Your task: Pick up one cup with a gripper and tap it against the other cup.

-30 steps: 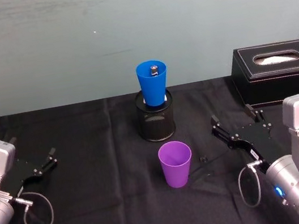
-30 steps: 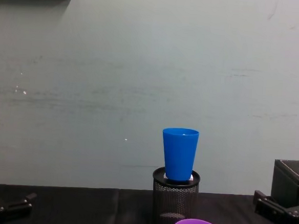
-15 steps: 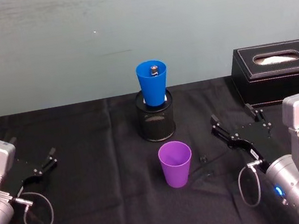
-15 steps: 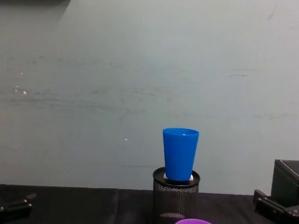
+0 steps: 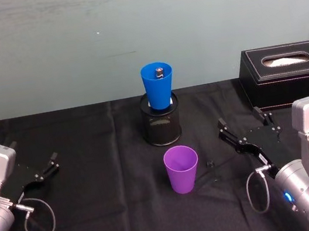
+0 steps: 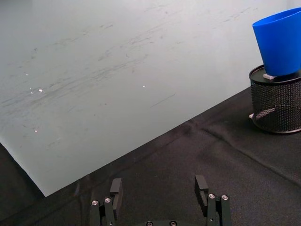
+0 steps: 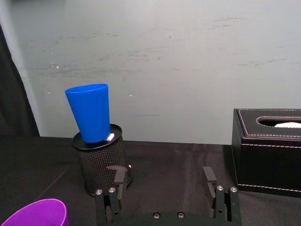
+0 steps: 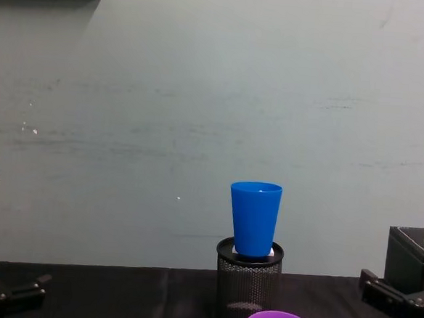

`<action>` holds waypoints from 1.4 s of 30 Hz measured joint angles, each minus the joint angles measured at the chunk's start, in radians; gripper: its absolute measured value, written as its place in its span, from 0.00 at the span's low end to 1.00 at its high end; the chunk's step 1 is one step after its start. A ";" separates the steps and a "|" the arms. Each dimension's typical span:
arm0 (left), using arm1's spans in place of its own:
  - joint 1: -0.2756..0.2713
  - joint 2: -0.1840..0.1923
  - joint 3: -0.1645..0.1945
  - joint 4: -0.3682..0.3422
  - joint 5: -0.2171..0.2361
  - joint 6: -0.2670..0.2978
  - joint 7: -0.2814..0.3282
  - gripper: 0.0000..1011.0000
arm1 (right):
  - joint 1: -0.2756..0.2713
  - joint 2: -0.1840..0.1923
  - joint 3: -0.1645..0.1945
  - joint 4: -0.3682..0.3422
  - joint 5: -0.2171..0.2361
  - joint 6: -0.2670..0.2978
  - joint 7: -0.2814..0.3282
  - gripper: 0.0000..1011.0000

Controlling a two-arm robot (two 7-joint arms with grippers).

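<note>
Nothing has moved since half a second ago that I can make out: both cups and both arms sit where they were.

The purple cup [image 5: 182, 169] stands upright on the black-draped counter [image 5: 118, 216], mouth up, its long axis vertical, near the middle of my head view. It lies to the left of my right gripper [image 5: 246, 129] and slightly nearer the robot, with bare cloth between them. That gripper is the nearer of the two; its jaws are spread wide and hold nothing, and from the right wrist view the purple rim [image 7: 33, 213] sits off to one side of the line between the fingers, so I judge the coming move to be a sideways reach with a turn toward the cup.

The blue cup [image 5: 158, 86] is directly behind the purple one, standing upright on top of an upturned black wire-mesh holder [image 5: 162, 125], so its wall sits higher than the purple cup's. A small dark object lies inside it; I cannot tell what it is.

My left gripper [image 5: 45, 168] rests at the counter's left edge, well apart from both cups, jaws open and empty.

Count: one purple cup, one blue cup, one mesh holder, two grippers, and one black tissue box [image 5: 290, 73] at the back right.
</note>
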 joint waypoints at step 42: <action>0.000 0.000 0.000 0.000 0.000 0.000 0.000 0.99 | 0.000 0.000 0.000 0.000 0.000 0.000 0.000 0.99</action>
